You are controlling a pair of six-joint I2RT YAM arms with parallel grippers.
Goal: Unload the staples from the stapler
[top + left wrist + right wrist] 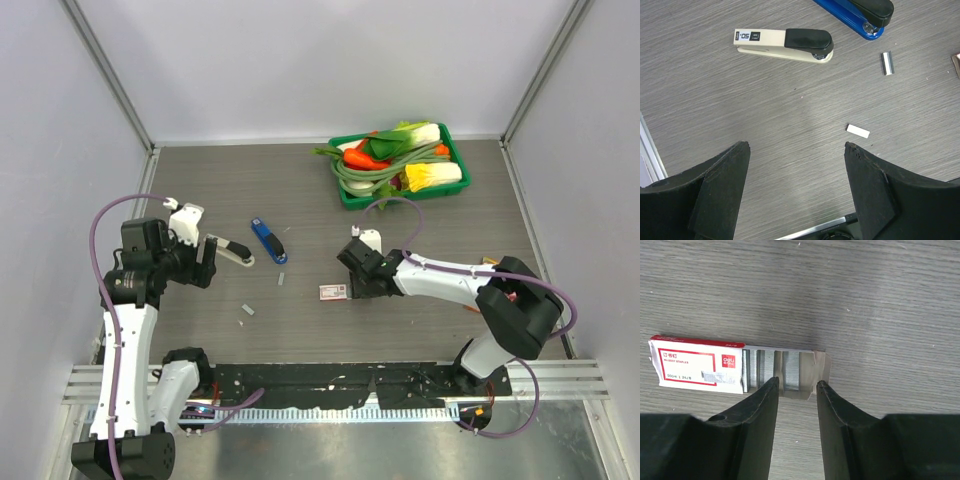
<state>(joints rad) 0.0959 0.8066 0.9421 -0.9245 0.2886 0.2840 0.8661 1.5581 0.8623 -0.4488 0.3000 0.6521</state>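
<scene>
Grey table (pixel 420 330): two staplers (pixel 785 44), two staple strips (pixel 887 63); left hand (pixel 796 145) wide, right hand (pixel 797 382) narrowly parted, both empty

Right gripper (pixel 797 382) is hovering with fingers slightly parted over staple strips (pixel 790 371) lying in an open red-and-white box (pixel 695 367)

The table (pixel 740 115) is grey, finely wood-grained. The cream stapler (pixel 765 42) and the blue stapler (pixel 850 15) have black tops. The staples (pixel 887 63) are silvery; the box (pixel 695 367) is white, edged red.
</scene>
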